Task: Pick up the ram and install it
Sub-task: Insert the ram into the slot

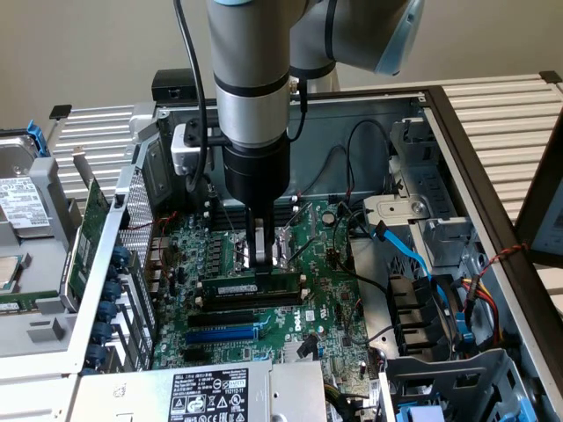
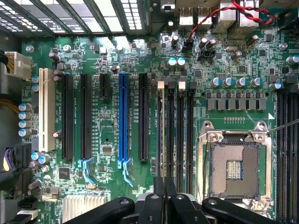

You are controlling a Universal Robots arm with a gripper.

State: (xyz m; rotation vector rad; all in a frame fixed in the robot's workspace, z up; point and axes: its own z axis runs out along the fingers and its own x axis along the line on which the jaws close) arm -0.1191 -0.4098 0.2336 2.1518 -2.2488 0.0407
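Memory stick: I see the ram [image 1: 255, 286] standing upright on its long edge in a black slot on the motherboard [image 1: 325, 290], just beside the processor socket [image 2: 233, 163]. It is a thin, narrow green strip with a white label and dark chips.
Gripper: the gripper [image 2: 165, 186] hangs straight over the middle of the stick. Its dark fingers [image 2: 159, 196] are slightly apart, tips at the stick's top edge. I cannot tell whether the stick is pinched between them.
Neighbouring slots: long black plastic memory slots [image 2: 180, 135] run parallel, close beside. Further off I note black card slots [image 2: 143, 116], one blue slot [image 2: 123, 116] and one white slot [image 2: 46, 109].
Socket: square, with a metal frame and a grid of contacts.
Case: the open grey sheet-metal case [image 1: 369, 105] holds the motherboard, a labelled power supply [image 1: 211, 391] at the near edge, and blue cables [image 1: 413, 255] on the exterior view's right.
Other: a finned silver heat sink [image 2: 84, 205] sits on the board.
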